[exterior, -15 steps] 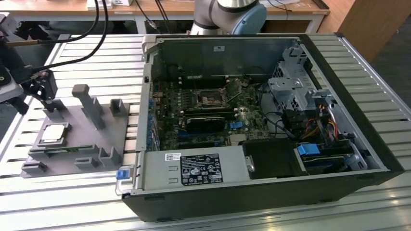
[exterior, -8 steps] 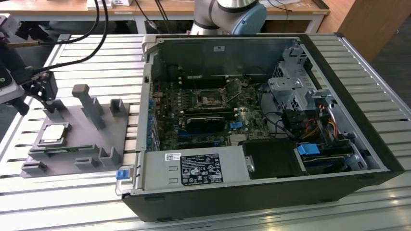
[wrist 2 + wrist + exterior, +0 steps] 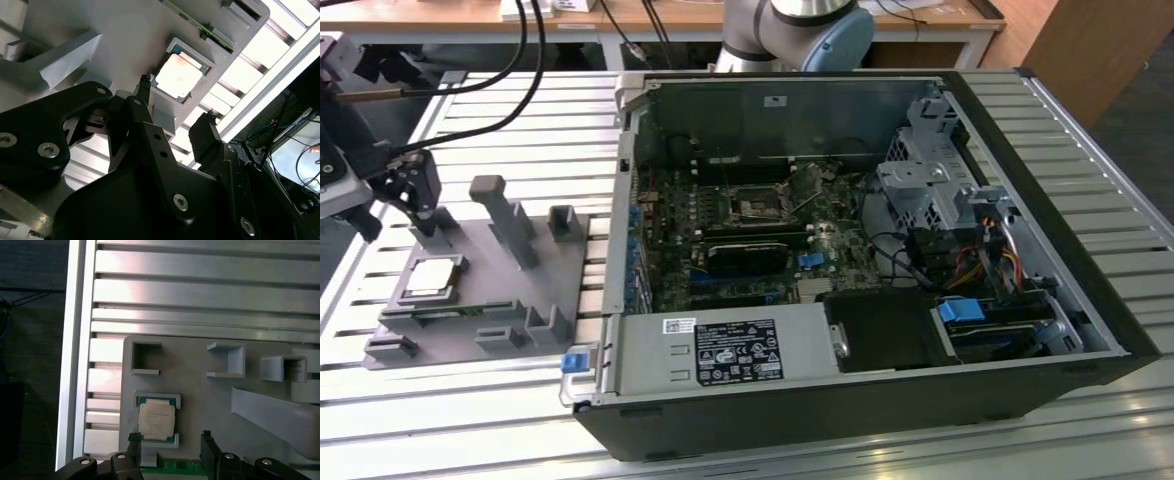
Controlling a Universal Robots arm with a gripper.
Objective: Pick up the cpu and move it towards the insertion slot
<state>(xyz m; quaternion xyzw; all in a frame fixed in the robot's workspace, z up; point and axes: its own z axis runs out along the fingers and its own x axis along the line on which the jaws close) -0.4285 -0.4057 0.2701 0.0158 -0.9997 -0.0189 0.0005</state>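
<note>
The cpu (image 3: 432, 278), a small silvery square chip, lies flat in a square recess of the grey plastic fixture (image 3: 500, 290) at the exterior view's left. My gripper (image 3: 394, 215) hovers just above and behind it, open, with nothing between its fingers. In both wrist views the cpu (image 3: 156, 420) (image 3: 179, 76) sits a little ahead of the two black fingertips (image 3: 134, 438), off-centre toward one of them. The gripper (image 3: 170, 437) (image 3: 176, 105) does not touch the chip. The insertion slot (image 3: 758, 207), a dark square socket with a metal frame, sits on the motherboard inside the open computer case.
The fixture carries several upright posts (image 3: 504, 215) and open pockets (image 3: 145, 359) around the cpu. The black case (image 3: 881, 260) lies open on a slatted aluminium table (image 3: 1107, 160), with a power supply (image 3: 720, 350), drive cage (image 3: 927, 190) and cables inside.
</note>
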